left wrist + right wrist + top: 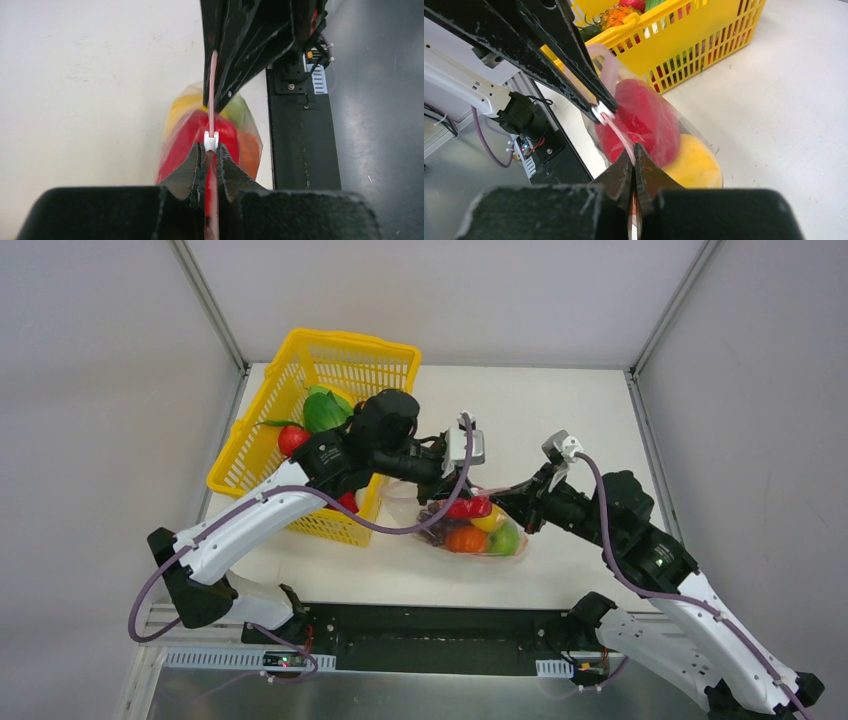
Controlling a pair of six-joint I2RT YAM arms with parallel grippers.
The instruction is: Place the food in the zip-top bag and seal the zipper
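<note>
two end effectors (211, 151) (634, 152) clamped on zipper (212, 100), food (644, 120) in bag (515, 552), greens (325, 410) in basket (240, 465)

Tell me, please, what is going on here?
Both arms are working on the bag, which holds a pepper, a lemon and an orange. The left gripper is shut on the zipper at its white slider. The right gripper pinches the same strip further along. More food sits in the basket.
</note>
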